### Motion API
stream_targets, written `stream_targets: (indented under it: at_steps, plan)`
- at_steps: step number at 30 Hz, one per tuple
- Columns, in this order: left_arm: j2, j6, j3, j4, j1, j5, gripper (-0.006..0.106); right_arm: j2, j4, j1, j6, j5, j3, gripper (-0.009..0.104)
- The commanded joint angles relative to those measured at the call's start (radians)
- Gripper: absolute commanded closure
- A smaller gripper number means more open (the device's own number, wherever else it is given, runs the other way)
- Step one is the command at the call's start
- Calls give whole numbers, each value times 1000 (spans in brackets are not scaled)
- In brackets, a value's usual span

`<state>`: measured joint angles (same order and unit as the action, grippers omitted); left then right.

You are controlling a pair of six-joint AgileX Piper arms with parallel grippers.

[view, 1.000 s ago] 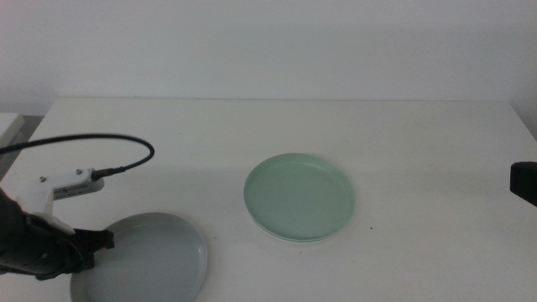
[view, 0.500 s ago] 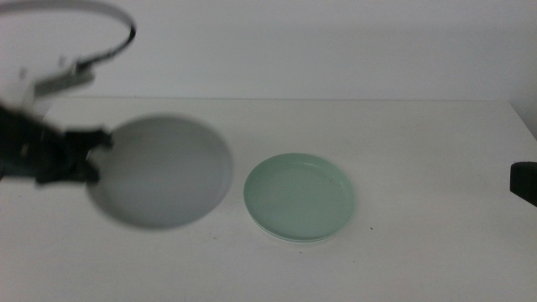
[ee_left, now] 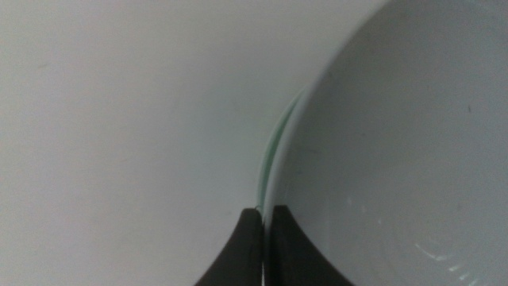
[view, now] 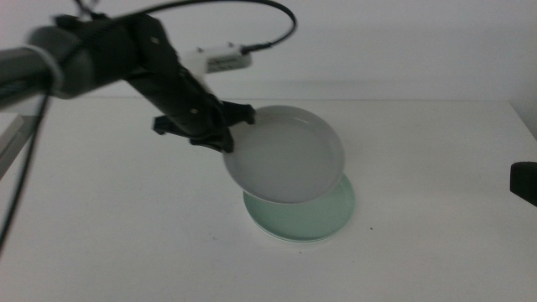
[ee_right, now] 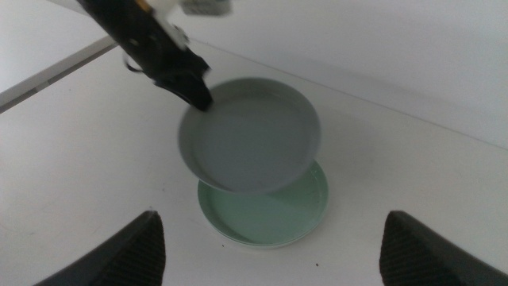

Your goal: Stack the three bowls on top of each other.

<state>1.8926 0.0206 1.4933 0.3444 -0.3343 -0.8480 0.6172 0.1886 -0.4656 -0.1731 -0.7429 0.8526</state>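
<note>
My left gripper (view: 220, 138) is shut on the left rim of the grey-blue bowl (view: 285, 155) and holds it tilted just above the mint green bowl (view: 315, 220), which lies on the table. In the left wrist view the jaws (ee_left: 264, 242) pinch the grey-blue bowl's rim (ee_left: 397, 143), and a sliver of the green bowl (ee_left: 272, 155) shows behind it. The right wrist view shows the grey-blue bowl (ee_right: 250, 139) over the green bowl (ee_right: 270, 216). No white bowl is in view. My right gripper (ee_right: 278, 266) is open and empty, waiting at the right edge (view: 524, 180).
The white table (view: 419, 143) carries the bowls near its middle. The left arm and its cable (view: 252, 17) reach in from the upper left. The table's left edge (ee_right: 55, 71) shows in the right wrist view.
My left gripper has carried the grey-blue bowl from the table's front left, up and to the right, to just above the green bowl. The right arm has not moved.
</note>
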Motion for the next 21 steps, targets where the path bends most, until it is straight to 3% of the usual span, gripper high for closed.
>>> stream_targets:
  at_steps: [1, 21]
  plan:
    - [44, 10, 36, 13, -25, 15, 102, -5, -3, 8, -8, 6, -3, 2]
    - [148, -21, 36, 53, -57, 59, 100, -5, -3, 8, -8, 6, -3, 2]
